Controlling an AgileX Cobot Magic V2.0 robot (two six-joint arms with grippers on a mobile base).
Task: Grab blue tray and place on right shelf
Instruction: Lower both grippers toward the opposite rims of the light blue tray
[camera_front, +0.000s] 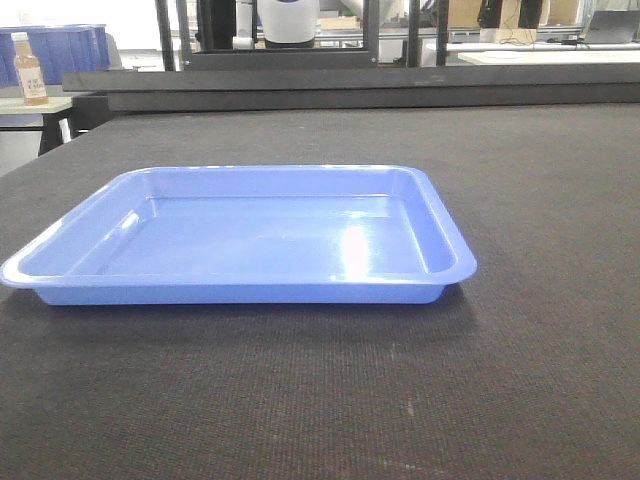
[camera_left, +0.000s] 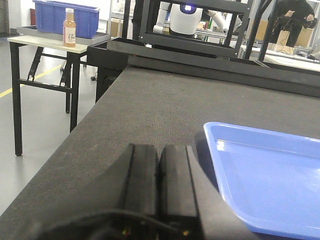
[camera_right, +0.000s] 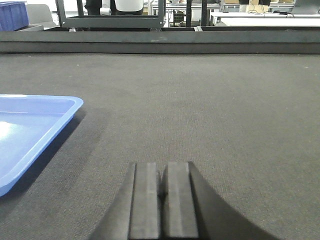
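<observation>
The blue tray (camera_front: 240, 240) lies flat and empty on the dark felt table, a little left of centre in the front view. In the left wrist view my left gripper (camera_left: 159, 150) rests low over the felt, shut with nothing in it, just left of the blue tray (camera_left: 270, 175). My right gripper (camera_right: 161, 167) is also shut and empty, to the right of the blue tray (camera_right: 25, 130) with a stretch of felt between them. Neither gripper shows in the front view. The right shelf is out of view.
The dark felt table (camera_front: 520, 180) stretches back to a black raised edge (camera_front: 350, 85). Off its left side stands a small table (camera_left: 45, 42) with a bottle (camera_left: 69, 27) and a deep blue bin (camera_left: 65, 17). Black frames and a white robot (camera_left: 186, 17) stand behind.
</observation>
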